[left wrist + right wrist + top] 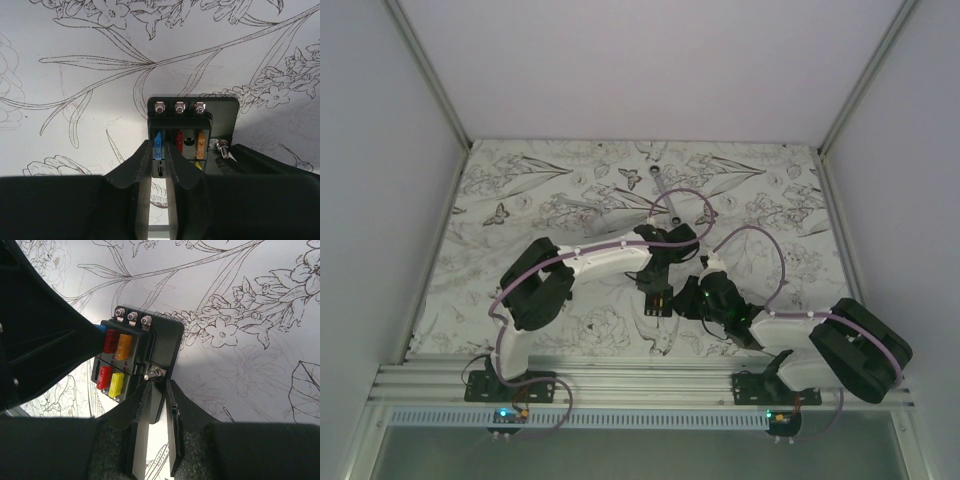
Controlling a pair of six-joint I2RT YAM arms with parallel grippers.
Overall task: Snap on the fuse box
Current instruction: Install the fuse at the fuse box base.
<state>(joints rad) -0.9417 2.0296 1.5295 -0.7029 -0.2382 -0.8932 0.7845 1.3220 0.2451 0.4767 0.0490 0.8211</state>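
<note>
Fingers of the right gripper (156, 388) sit closed on the near flange of the fuse box (131, 356), a small squarish black plastic box. They sit just beside its silver threaded stud (152, 374). The flat base plate runs down between the pads, so I judge it clamped there as a brace.

The box lies flat on the white flower-printed cloth (540, 190), between the two wrists. From here its face looks uncovered, showing red (110, 341), orange (124, 345) and yellow (116, 384) blade fuses in their slots.

At the box's left column, the left gripper (159, 150) has its fingers narrowly apart on either side of a small blue fuse (158, 142). I cannot tell whether they pinch it or merely flank it.

At the box's far end stands a row of three silver terminal screws (179, 106).

It looks light and rigid, made of hard, smooth plastic. That would let it skate across the cloth under a sideways push, so bracing it seems wise. The flange and the side walls look like the sound places to hold. The fuses and their clips are slight, and I would keep them out of any squeeze. Any snap-fit probably wants a straight downward press against the table.
</note>
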